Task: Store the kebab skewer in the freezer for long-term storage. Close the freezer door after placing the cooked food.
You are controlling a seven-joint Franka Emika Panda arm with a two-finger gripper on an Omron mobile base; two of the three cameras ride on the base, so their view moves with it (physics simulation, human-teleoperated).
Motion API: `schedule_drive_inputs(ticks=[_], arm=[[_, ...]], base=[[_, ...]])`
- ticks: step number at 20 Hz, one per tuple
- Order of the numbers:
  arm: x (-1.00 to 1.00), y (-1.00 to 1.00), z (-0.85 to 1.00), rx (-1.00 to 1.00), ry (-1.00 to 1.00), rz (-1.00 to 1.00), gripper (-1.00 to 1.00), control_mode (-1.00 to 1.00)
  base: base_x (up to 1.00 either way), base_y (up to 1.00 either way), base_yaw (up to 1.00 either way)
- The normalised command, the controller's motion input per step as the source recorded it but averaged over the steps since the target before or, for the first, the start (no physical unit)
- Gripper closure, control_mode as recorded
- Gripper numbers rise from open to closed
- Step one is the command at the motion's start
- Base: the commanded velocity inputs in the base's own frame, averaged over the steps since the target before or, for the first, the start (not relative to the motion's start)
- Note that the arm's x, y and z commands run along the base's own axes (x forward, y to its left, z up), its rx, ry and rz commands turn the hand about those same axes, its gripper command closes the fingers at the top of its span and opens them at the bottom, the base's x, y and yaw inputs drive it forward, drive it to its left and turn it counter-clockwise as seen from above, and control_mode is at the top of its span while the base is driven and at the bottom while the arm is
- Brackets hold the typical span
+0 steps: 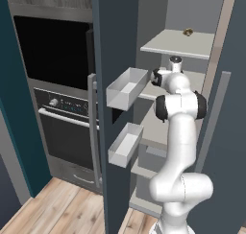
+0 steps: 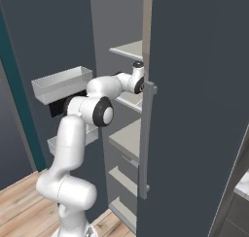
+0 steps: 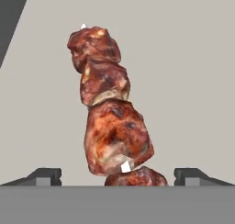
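The kebab skewer lies mid-frame on a freezer shelf between the parted jaws (apparently released); the freezer door remains open.

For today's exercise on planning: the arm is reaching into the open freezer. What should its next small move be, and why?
Probably draw the pincer straight back. In the hand view its fingertips stand wide apart and the kebab skewer seems to lie on the pale freezer shelf, so the freezer door is next.
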Motion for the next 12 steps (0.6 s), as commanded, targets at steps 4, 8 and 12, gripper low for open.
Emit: schedule_drive_inputs(ticks=[4, 8, 12], arm=[[-0.36, 0.16, 0.00, -0.02, 0.00, 0.00, -1.00, -1.00], [-0.53, 0.18, 0.00, 0.00, 0.00, 0.00, -1.00, -1.00], [-0.54, 0.27, 0.00, -0.01, -0.01, 0.01, -1.00, -1.00]], base=[[0.00, 0.00, 0.00], [0.00, 0.00, 0.00], [0.00, 0.00, 0.00]])
